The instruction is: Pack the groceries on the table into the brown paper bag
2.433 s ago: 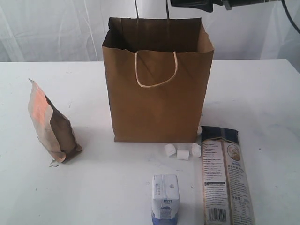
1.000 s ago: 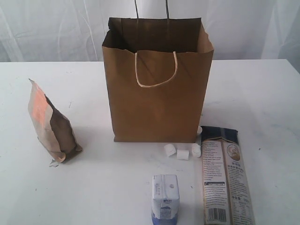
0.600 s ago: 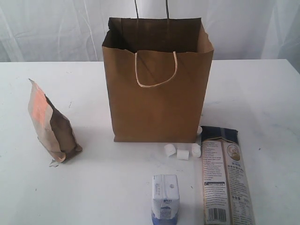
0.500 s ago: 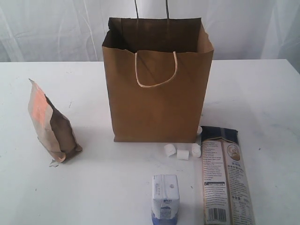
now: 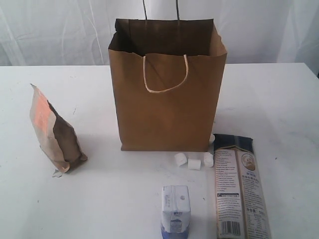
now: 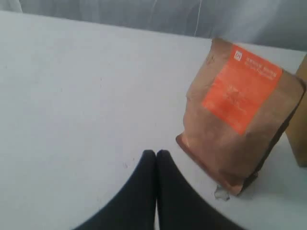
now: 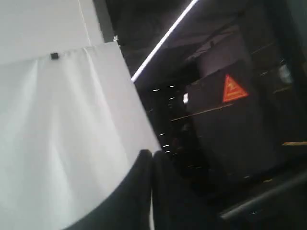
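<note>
Here, starting at the far left, my left hand (image 6: 156, 155) has its two dark fingers pressed together with nothing between them. The tips are well above the white surface (image 5: 279, 99). They point toward the brown-orange pouch (image 5: 55, 137), which is near the tips but clear of them. The pouch stands upright with a slight lean on the left side of the surface. In the left wrist view its orange label faces the camera.

Well apart from the pouch, in the middle, the brown paper bag (image 5: 167, 99) stands upright with its mouth open. One cream cord handle (image 5: 166, 74) droops against its front face.

Just off the bag's right bottom corner, three small white marshmallows (image 5: 194, 162) sit in a short row. A fourth is tucked beside the bag's right edge. Nearer the front, the small white-blue carton (image 5: 175, 209) stands upright, its base cut off by the frame.

Right of the carton, the long dark-topped packet (image 5: 240, 189) lies flat, with its dark end toward the bag. The rightmost marshmallow is just beside that end's corner; I cannot tell whether the two touch.

On the right, my right hand (image 7: 152, 155) is likewise pressed together and empty. It points at the edge of a white curtain (image 7: 57, 134) with a dark room beside it, where an orange triangle sign (image 7: 233, 88) shows.
</note>
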`<state>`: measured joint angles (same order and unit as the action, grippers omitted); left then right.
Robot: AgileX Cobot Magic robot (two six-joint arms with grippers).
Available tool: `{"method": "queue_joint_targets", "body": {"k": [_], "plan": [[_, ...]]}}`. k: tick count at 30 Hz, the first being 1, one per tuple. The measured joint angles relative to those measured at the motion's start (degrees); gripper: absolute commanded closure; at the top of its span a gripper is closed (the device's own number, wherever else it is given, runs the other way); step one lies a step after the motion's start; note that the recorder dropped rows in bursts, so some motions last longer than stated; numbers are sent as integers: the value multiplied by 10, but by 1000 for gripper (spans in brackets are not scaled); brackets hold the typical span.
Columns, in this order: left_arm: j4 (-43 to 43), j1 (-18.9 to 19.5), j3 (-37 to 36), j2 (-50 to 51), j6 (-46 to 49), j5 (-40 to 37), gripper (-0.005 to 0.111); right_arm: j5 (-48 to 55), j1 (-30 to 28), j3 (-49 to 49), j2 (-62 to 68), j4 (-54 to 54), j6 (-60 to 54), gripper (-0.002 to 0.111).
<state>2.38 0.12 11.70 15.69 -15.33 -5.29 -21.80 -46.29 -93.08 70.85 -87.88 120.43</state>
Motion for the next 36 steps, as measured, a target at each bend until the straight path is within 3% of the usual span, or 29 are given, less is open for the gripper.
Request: {"method": "queue_joint_targets", "body": {"k": [1,4,5,6,9,14,18,20,22,23,25,26,28,31,36], "plan": [[0,0,0,0,0,32,107,-68,0,3,20,77,0,108],[0,0,0,0,0,96,107,-211,0,3,44,103,0,108],[0,0,0,0,0,110,107,-246,0,3,45,80,0,108],[0,0,0,0,0,130,107,-278,9,3,46,-15,0,108],[0,0,0,0,0,138,107,-248,40,39,32,-103,0,108],[0,0,0,0,11,138,107,-153,61,134,-66,-126,0,108],[0,0,0,0,71,134,107,59,63,206,-211,-126,-29,108],[0,0,0,0,102,126,107,198,65,226,-247,-124,-221,108],[0,0,0,0,115,119,107,368,104,258,-241,-116,-496,108],[0,0,0,0,117,118,107,408,121,270,-234,-94,-554,108],[0,0,0,0,120,118,107,529,154,304,-219,16,-717,108],[0,0,0,0,120,118,107,583,171,329,-214,131,-779,108],[0,0,0,0,120,118,107,626,186,356,-211,292,-858,108],[0,0,0,0,120,118,107,649,208,398,-211,600,-1076,108],[0,0,0,0,105,107,107,627,235,449,-225,973,-1331,108]]}}
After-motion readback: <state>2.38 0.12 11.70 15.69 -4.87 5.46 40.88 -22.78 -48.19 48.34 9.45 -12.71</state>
